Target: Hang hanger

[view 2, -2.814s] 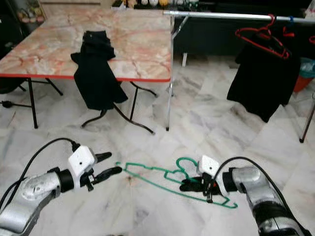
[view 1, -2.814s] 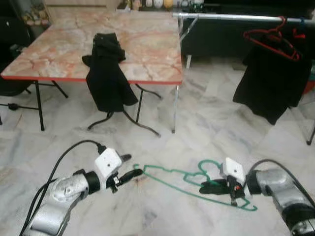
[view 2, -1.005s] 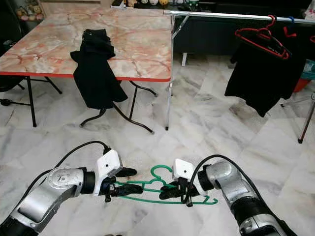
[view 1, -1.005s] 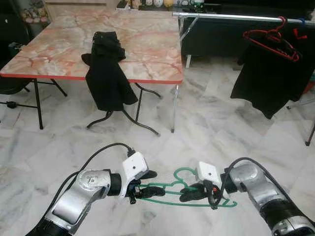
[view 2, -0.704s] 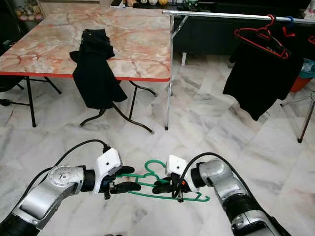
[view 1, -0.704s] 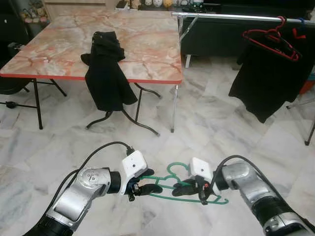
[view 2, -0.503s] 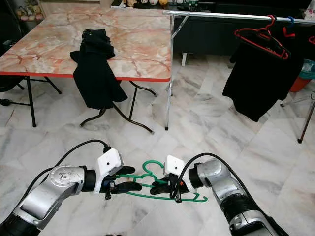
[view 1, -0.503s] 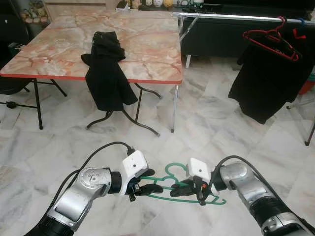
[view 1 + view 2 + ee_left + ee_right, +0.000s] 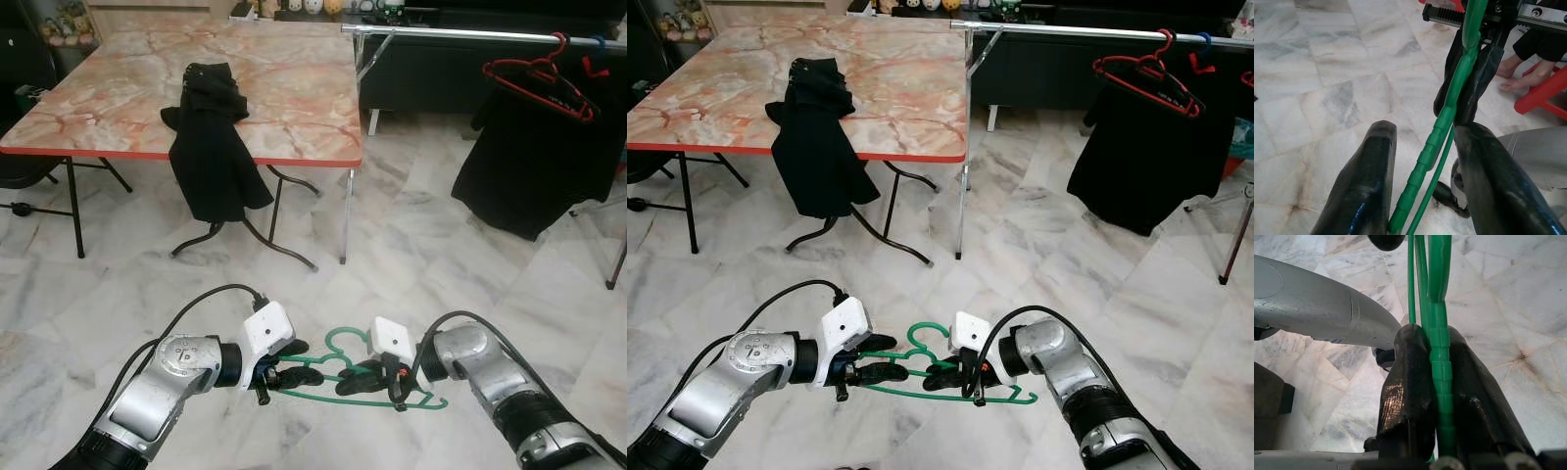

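Green plastic hanger (image 9: 377, 382), held level low over marble floor (image 9: 431, 264). Pinched at mid-bar by right pincer (image 9: 1436, 396); straddled by left pincer (image 9: 1422, 161) (fingers spread, bar between, not clamped).

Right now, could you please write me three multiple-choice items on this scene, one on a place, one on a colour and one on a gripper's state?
1. Where does the black garment by the table lie?
A. draped over the table's front edge
B. flat on the floor
C. on the rail

2. What colour is the hanger between the two grippers?
A. red
B. green
C. white

3. How is the right gripper?
A. open, away from the hanger
B. shut on the hanger
C. shut on cloth

Answers: 1 A, it hangs down past the red edge. 2 B, its wire is green. 3 B, the right wrist view shows both fingers pressed against it.
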{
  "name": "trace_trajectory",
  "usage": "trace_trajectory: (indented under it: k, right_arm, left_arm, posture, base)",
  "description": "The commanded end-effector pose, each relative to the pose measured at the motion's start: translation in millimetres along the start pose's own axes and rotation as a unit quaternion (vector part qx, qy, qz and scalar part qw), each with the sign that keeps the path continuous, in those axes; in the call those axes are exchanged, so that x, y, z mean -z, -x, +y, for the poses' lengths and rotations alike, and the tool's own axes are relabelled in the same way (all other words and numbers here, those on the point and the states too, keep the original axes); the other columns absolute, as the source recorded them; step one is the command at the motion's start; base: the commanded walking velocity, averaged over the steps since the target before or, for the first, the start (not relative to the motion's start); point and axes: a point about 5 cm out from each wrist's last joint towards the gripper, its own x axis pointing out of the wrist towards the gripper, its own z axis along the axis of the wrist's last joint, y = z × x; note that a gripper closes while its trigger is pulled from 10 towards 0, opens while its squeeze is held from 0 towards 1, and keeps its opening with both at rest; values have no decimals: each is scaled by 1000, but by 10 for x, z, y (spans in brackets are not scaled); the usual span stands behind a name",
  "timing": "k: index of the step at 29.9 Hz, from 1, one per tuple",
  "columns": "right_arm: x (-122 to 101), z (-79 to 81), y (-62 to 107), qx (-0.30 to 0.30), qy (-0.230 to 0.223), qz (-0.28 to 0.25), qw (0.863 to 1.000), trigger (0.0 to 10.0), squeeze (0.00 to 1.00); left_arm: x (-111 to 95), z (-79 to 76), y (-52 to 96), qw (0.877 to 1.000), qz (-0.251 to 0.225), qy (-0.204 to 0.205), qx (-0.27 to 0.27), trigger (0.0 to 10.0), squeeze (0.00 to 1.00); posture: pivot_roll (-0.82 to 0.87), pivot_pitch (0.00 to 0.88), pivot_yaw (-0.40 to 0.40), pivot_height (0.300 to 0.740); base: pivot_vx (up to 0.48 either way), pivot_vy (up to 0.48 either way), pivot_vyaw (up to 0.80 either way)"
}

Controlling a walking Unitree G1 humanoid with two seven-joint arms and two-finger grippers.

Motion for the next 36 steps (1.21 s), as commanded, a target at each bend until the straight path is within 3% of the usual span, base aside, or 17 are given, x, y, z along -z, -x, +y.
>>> trace_trajectory:
  k: [1, 27, 28, 36]
  right_arm:
    - [-52, -29, -4, 6, 8, -7, 1000, 10000, 0]
    - [-91, -13, -56, 0, 4, -31, 1000, 10000, 0]
    - [-96, -3, -53, -7, 2, -35, 999, 10000, 1000]
    - [-95, 6, -43, -15, 2, -36, 999, 10000, 1000]
  left_arm:
    - [53, -16, 5, 1000, 14, 5, 5, 0, 0]
    - [60, -48, 10, 1000, 10, 8, 23, 0, 0]
    - [61, -50, 11, 1000, 9, 8, 23, 0, 0]
    - [62, -54, 11, 1000, 8, 6, 24, 0, 0]
  posture:
    - [101, 96, -37, 740]
    - [101, 95, -35, 740]
    - [101, 95, -35, 740]
    - [102, 96, -37, 740]
  base:
    - [0, 0, 0]
    - [0, 0, 0]
    - [0, 0, 0]
    - [0, 0, 0]
